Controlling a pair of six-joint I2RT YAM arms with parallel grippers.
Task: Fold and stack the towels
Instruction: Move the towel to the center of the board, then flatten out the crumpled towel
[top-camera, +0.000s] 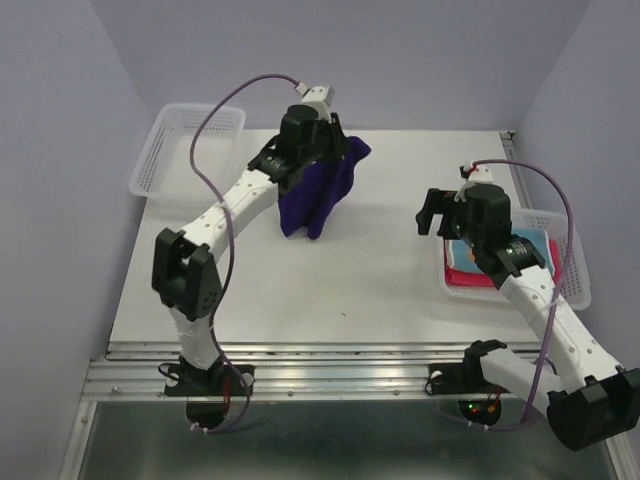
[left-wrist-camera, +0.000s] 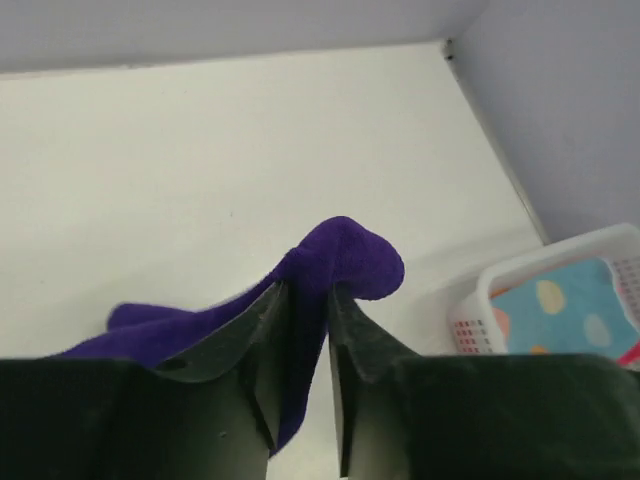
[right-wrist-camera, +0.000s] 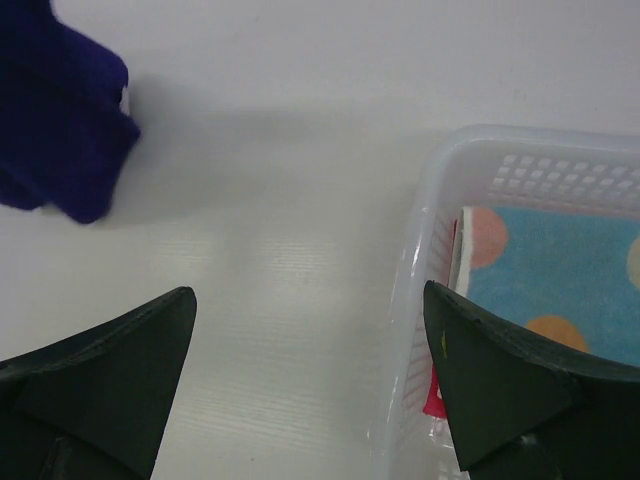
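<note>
left end effector letting go of purple towel, dangling near worktop far edge. right end effector wide open, empty, above right-edge basket with blue dotted towel.

Mid table free btwn hanging purple towel & R basket; L basket far-left.
</note>
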